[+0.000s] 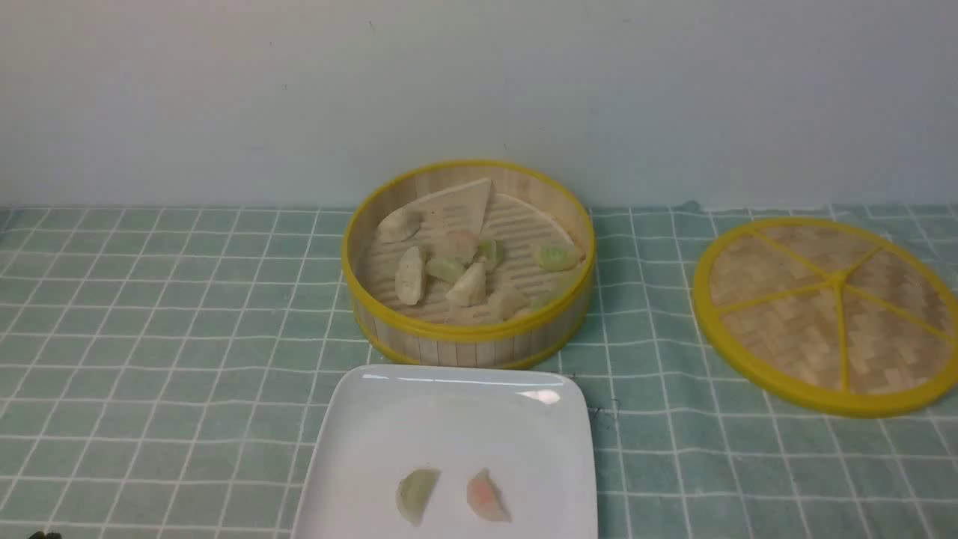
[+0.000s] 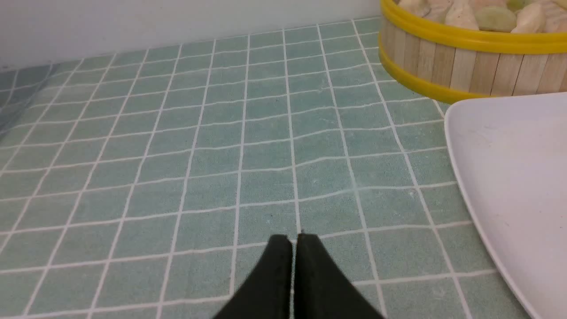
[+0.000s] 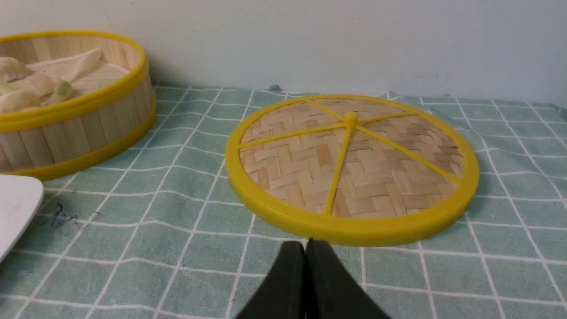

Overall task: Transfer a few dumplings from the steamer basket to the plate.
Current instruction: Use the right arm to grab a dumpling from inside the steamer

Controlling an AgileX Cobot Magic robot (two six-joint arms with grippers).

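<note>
The round bamboo steamer basket (image 1: 468,333) stands at mid-table with several dumplings (image 1: 411,274) on its slatted floor. In front of it lies the white square plate (image 1: 456,419), carrying a pale green dumpling (image 1: 417,494) and a pinkish dumpling (image 1: 486,495). My left gripper (image 2: 294,237) is shut and empty over the cloth, left of the plate (image 2: 509,186) and short of the basket (image 2: 460,66). Shut and empty as well, my right gripper (image 3: 305,243) hovers just before the lid's near rim. Neither arm shows in the front view beyond a dark speck at the bottom left corner.
A flat woven lid (image 1: 827,314) with yellow rim and spokes lies to the right of the basket; it fills the right wrist view, lid (image 3: 352,166). A green checked cloth (image 1: 165,322) covers the table. A pale wall runs close behind the basket.
</note>
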